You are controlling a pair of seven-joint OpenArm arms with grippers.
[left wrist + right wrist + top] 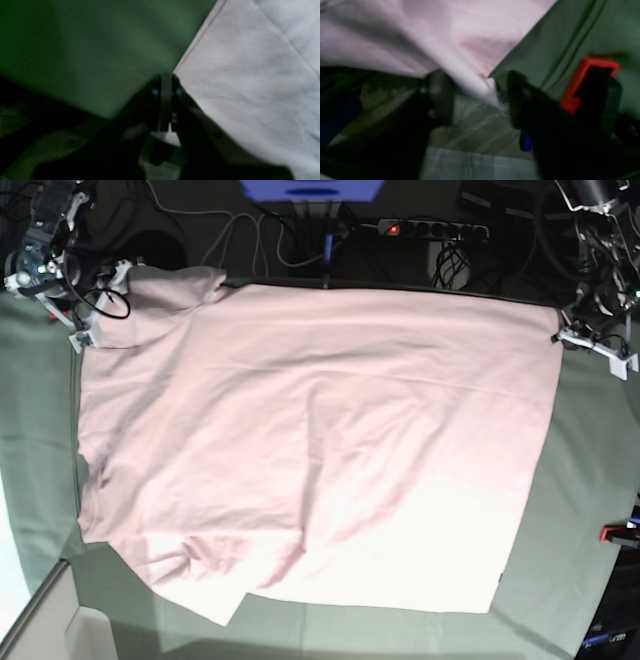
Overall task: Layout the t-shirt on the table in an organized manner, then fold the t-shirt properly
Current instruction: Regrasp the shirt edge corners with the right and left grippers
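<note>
Grey-green cloth surface (pixel 580 510), creased, pinned at the base view's right edge by a red-and-black clamp (pixel 618 532). Carries the pale pink t-shirt (pixel 320 440), spread wide and nearly flat across the middle, plain side up; no lettering visible, so probably printed side down.

Nearest edge, base view:
- Rumpled and doubled over at the lower left; reads as a sleeve, not certain.
- Straight and smooth along the lower right.

Far edge, both arms at the shirt's far corners, likely placed to pull that edge taut and square:
- Left fingers (pixel 165 100): pressed together at the very tip of the hemmed corner, apparently pinching it. Hard to confirm, since the dark, blurred fingers cover the contact itself.
- Right fingers (pixel 440 95): spread apart, with a pointed fold of pink cloth lying between them and no grip on it. Second clamp (pixel 590 82) just beside them at the surface edge.
- Bunched cloth at that same corner, likely the other sleeve.

Judged stage: layout nearly done, folding not yet begun.

Beyond the surface: power strip (pixel 430 227) and loose cables (pixel 250 240) in shadow. Arm bodies cut off by the frame.
</note>
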